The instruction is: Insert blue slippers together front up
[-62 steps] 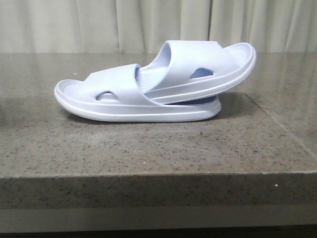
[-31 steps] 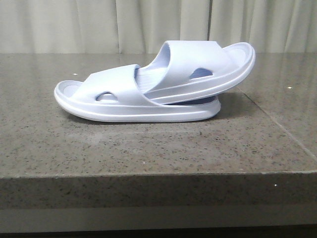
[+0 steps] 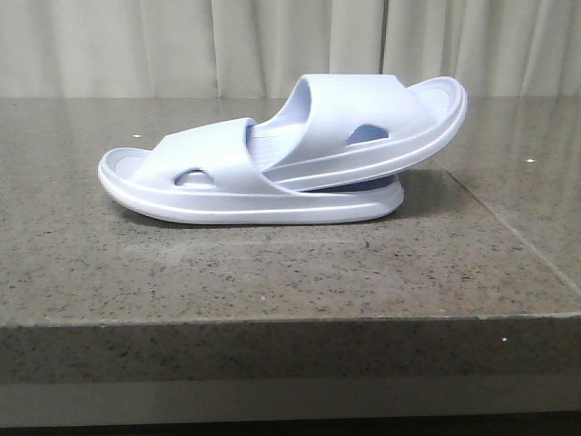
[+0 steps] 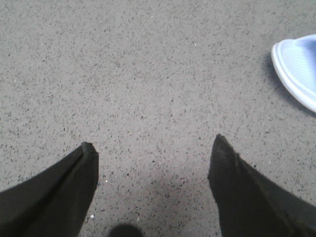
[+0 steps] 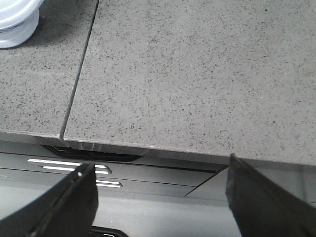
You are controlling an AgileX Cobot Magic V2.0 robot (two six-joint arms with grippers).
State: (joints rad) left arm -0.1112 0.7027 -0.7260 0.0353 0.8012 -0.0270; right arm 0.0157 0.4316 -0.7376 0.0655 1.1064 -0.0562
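Observation:
Two pale lavender-blue slippers lie nested on the grey stone table [image 3: 272, 272] in the front view. The lower slipper [image 3: 209, 177] lies flat, toe end to the left. The upper slipper [image 3: 372, 123] is pushed under the lower one's strap and tilts up to the right. Neither gripper shows in the front view. My left gripper [image 4: 153, 148] is open and empty above bare tabletop, with a slipper's edge [image 4: 296, 69] off to one side. My right gripper [image 5: 160, 168] is open and empty over the table's front edge, with a slipper's end [image 5: 15, 19] far off.
A seam [image 5: 79, 74] runs across the tabletop between two stone slabs. Below the table's front edge is a dark panel with metal strips [image 5: 69, 165]. Pale curtains [image 3: 272, 45] hang behind the table.

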